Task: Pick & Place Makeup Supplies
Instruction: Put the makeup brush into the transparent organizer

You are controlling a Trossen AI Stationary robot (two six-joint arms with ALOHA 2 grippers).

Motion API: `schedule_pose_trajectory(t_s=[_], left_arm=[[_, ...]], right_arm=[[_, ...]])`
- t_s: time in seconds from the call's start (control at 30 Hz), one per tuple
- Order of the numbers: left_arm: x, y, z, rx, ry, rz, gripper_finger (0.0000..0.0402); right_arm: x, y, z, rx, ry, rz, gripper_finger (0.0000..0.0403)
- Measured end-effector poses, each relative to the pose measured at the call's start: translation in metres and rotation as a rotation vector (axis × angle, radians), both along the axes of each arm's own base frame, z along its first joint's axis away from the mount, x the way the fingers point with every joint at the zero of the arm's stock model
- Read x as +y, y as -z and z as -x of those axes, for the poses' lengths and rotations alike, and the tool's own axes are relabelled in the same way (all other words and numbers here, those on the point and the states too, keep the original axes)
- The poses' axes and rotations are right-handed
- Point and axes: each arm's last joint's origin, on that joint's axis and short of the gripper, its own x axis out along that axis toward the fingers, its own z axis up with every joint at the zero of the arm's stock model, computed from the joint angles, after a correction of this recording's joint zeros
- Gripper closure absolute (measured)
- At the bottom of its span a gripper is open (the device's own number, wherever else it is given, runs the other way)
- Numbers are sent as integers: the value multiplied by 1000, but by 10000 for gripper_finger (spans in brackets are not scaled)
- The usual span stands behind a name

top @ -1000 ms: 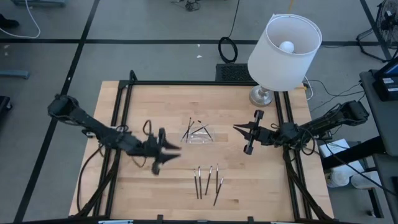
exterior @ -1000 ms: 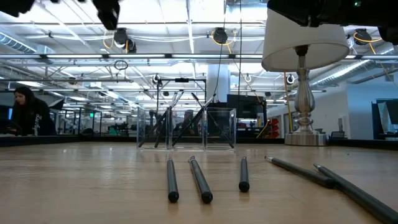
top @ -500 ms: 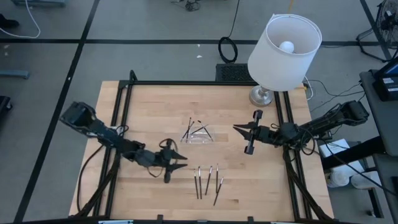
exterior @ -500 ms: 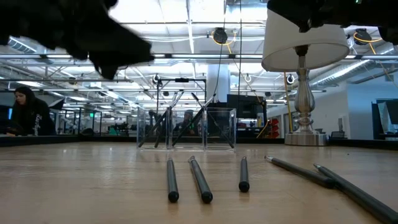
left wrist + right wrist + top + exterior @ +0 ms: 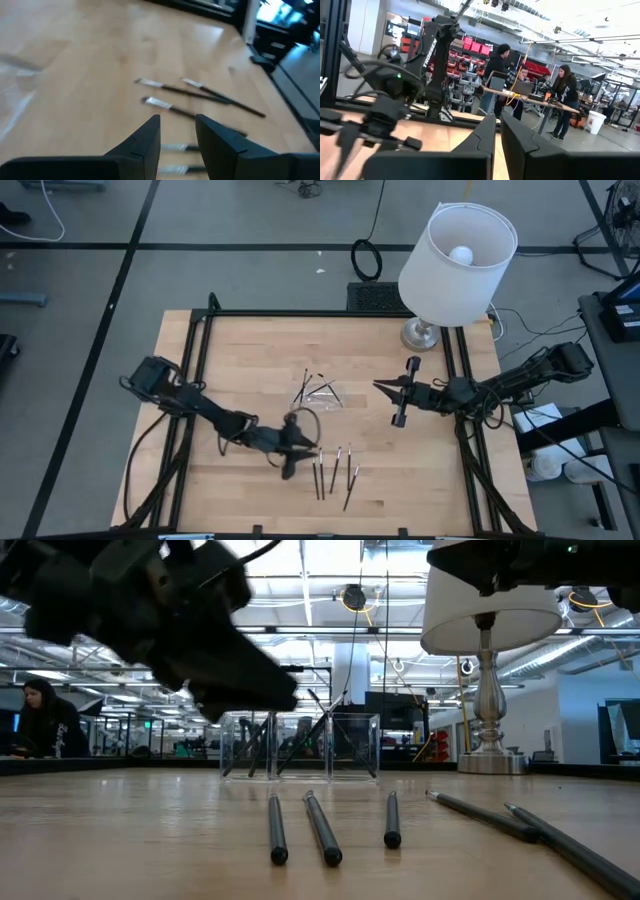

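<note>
Left claw (image 5: 300,453) low beside loose makeup sticks (image 5: 335,470) on the worktop (image 5: 240,350).
Fingers parted, holding nothing, just left of the near sticks. More sticks in clear tray (image 5: 318,396) mid-worktop. Right claw (image 5: 385,388) nearly shut, empty, raised at right near lamp (image 5: 455,255).

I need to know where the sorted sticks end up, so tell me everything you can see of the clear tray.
The clear tray is a small see-through box with thin upright walls, apparently plastic. It stands near the middle of the wooden table, beyond the loose sticks. A few thin dark sticks lean in it, tips poking over the rim. Neither gripper touches it.
</note>
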Motion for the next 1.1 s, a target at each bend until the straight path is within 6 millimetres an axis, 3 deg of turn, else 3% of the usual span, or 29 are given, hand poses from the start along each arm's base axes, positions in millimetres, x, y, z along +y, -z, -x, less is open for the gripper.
schedule_pose_trajectory(t_s=[0.17, 0.3, 0.47, 0.6, 1.1], left_arm=[[-18, -4, -34, 157, 127, -56, 271], [-30, -9, -49, 329, 132, -66, 271], [-47, -18, -45, 467, 122, -67, 271], [-57, -21, -42, 452, 99, -100, 271], [-44, -16, -44, 432, -29, -128, 271]], right_arm=[[0, 0, 0, 5, 5, 22, 383], [0, 0, 0, 6, 7, 24, 383], [0, 0, 0, 2, 8, 24, 383], [-1, -1, 0, -4, 12, 41, 383], [-1, -5, 1, -34, 23, 71, 383]])
